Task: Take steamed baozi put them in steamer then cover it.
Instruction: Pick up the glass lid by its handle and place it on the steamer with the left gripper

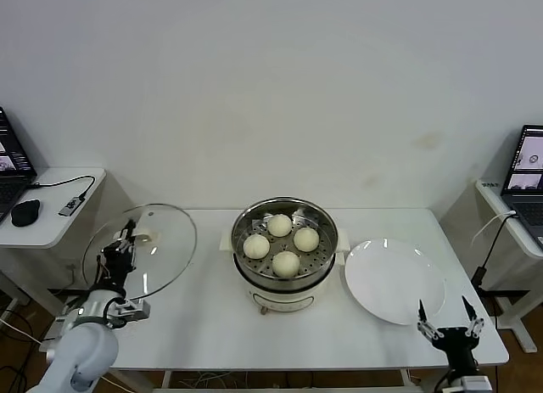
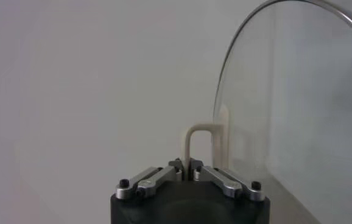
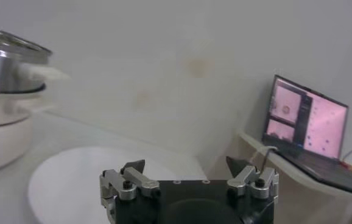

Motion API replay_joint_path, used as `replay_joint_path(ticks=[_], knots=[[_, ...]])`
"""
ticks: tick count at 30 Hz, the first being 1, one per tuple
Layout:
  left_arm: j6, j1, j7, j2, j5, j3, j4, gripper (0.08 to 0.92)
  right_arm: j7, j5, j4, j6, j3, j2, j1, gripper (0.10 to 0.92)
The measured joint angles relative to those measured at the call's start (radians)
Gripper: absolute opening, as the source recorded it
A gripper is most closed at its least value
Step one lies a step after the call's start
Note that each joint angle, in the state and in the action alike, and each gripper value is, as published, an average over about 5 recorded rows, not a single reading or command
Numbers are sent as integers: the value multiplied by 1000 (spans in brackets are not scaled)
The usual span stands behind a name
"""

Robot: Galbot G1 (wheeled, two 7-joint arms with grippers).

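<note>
Several steamed baozi [image 1: 286, 263] lie on the perforated tray inside the steamer [image 1: 246, 216], a steel pot on a cream base at the table's middle. The cover [image 1: 165, 240], a clear glass lid, is held tilted above the table's left end. My left gripper [image 1: 125, 244] is shut on its cream handle [image 2: 198, 141], with the glass [image 2: 298, 109] standing beside the fingers. My right gripper [image 1: 450, 321] stands open with nothing in it at the table's front right corner, near the plate; the steamer [image 3: 2, 91] shows far off in the right wrist view.
A flat white plate [image 1: 394, 278] lies right of the steamer. Side tables hold a laptop and mouse [image 1: 25, 211] at left and another laptop [image 1: 526, 168] at right. The wall runs close behind the table.
</note>
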Motion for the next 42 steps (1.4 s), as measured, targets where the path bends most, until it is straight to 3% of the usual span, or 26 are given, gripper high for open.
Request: replay_joint_path(ticks=[8,15,28,42], knots=[[136,-56,41,34,-31,150,-109,132,19,-55,-26,10,-27,22,26,823],[229,-186,76,5,-27,321,-105,132,37,-107,-51,9,-41,43,51,823],[298,-372,219,-195,184,516,-7,132,51,-158,-76,5,-72,55,72,823],[318,-448,317,-406,416,598,127,132,53,-190,-91,7,-87,59,76,823]])
